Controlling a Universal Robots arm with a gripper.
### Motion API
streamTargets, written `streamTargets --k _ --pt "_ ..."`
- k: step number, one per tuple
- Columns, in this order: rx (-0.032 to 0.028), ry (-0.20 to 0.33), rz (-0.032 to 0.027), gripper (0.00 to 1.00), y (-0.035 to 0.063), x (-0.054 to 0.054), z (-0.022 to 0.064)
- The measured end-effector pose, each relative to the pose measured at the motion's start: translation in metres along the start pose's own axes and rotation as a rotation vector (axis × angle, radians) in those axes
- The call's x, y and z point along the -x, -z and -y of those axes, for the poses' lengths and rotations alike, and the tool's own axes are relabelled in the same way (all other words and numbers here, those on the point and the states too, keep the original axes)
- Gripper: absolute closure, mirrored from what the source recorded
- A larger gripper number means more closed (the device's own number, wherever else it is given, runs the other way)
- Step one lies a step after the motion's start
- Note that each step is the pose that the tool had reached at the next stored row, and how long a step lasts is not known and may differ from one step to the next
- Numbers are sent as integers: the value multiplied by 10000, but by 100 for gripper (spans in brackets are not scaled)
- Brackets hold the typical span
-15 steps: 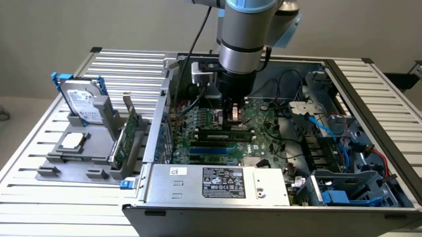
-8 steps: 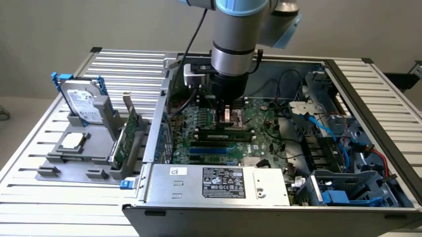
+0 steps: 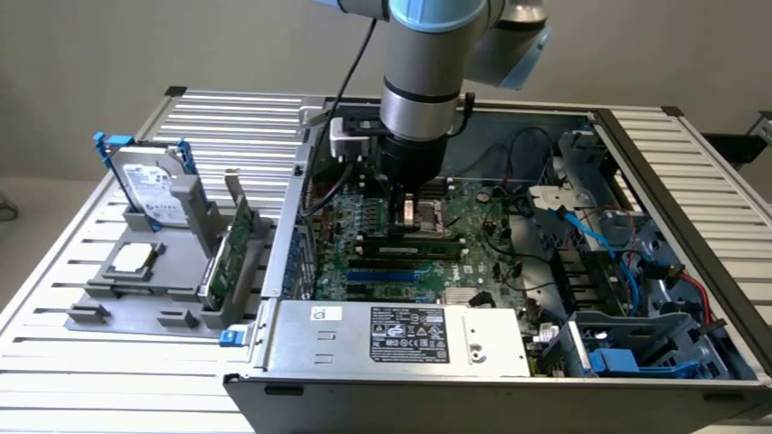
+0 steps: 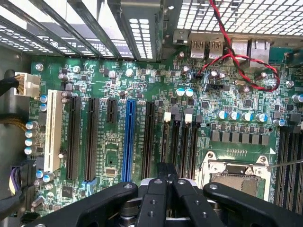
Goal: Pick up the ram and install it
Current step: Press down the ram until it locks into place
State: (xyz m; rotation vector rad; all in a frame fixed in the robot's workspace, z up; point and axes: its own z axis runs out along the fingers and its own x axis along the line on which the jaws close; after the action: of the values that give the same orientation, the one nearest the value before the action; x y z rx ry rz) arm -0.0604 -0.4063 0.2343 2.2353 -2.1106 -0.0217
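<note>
Gripper (image 4: pixel 166 182) fingers looked pressed together low over the motherboard (image 4: pixel 142 94), ram (image 3: pixel 413 245) sitting in its slot below; probably seating step, needing straight downward push

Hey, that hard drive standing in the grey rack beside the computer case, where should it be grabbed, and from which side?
Grip the upper part of the hard drive, probably from straight above. It stands upright on edge with its lower part sunk in the grey rack, so only the top is free. Its two broad flat faces suit a pinch across the thin side.
</note>
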Motion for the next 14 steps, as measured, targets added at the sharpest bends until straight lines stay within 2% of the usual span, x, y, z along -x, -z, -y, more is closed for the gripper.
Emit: streamTargets --k 3,14 --pt "56 0 -1 89 -6 1 0" --pt "61 0 1 89 -4 12 62"
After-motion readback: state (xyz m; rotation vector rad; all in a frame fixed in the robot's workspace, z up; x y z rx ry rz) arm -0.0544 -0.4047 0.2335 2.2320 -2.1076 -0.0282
